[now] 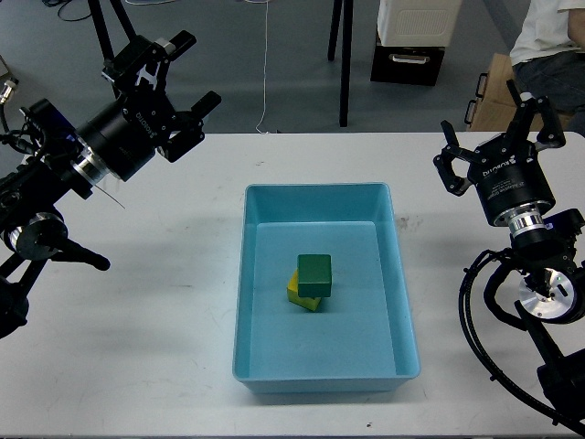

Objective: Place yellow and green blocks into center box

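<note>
Blue tray point(402, 302) holds green block point(314, 273) atop yellow block point(298, 294).

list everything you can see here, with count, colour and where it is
green block: 1, dark green, inside the tray, resting partly on the yellow block
yellow block: 1, yellow, on the tray floor, mostly hidden under the green block
tray: 1, light blue, middle of the table
table: 1, white, fills most of the view
black case: 1, on the floor beyond the table, under a white box
black stand legs: dark, on the floor behind the table
wooden cabinet: 1, brown, far right floor
person: 1, white top, top right corner, only partly visible
left claw: 1, black, open, empty, above the table's far left
right claw: 1, black, open, empty, above the table's far right
</note>
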`<action>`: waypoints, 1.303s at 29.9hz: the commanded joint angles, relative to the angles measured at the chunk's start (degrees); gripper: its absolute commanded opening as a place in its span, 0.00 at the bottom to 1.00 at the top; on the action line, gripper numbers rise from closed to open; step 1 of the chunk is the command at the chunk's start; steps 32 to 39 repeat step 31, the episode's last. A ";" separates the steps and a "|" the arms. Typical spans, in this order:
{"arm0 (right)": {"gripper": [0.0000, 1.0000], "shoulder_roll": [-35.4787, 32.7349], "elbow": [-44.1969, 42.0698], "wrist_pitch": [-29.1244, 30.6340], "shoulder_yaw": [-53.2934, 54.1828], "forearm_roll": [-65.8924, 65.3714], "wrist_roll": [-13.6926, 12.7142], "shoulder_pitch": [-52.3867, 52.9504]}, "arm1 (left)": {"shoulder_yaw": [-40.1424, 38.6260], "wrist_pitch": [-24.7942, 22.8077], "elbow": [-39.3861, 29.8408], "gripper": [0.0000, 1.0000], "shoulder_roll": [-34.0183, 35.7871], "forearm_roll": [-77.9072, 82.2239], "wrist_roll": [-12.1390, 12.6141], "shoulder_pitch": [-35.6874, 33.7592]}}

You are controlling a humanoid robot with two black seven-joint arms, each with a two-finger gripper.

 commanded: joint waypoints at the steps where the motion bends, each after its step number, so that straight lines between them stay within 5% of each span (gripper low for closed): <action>1: 0.99 2.34 0.13 4.68 3.73 10.40 -1.36 -3.99 | -0.35 1.11 -2.60 1.00 -0.58 -10.84 -0.01 6.54; 4: 0.99 3.39 0.13 10.14 6.64 19.02 -4.26 -7.85 | -0.70 4.35 -2.78 1.00 -1.81 -20.50 -0.36 8.66; 9: 0.99 4.71 0.48 11.91 8.40 24.22 -5.06 -12.60 | -4.21 10.34 -2.95 1.00 -4.62 -36.51 -1.15 12.69; 22: 0.99 4.71 0.39 17.44 7.70 30.12 -5.67 -17.10 | -11.77 9.38 -13.85 1.00 -12.89 -41.28 -3.35 27.55; 39: 0.99 4.71 0.22 17.89 7.61 30.12 -5.67 -17.27 | -11.69 8.23 -14.29 1.00 -12.89 -41.28 -4.76 28.52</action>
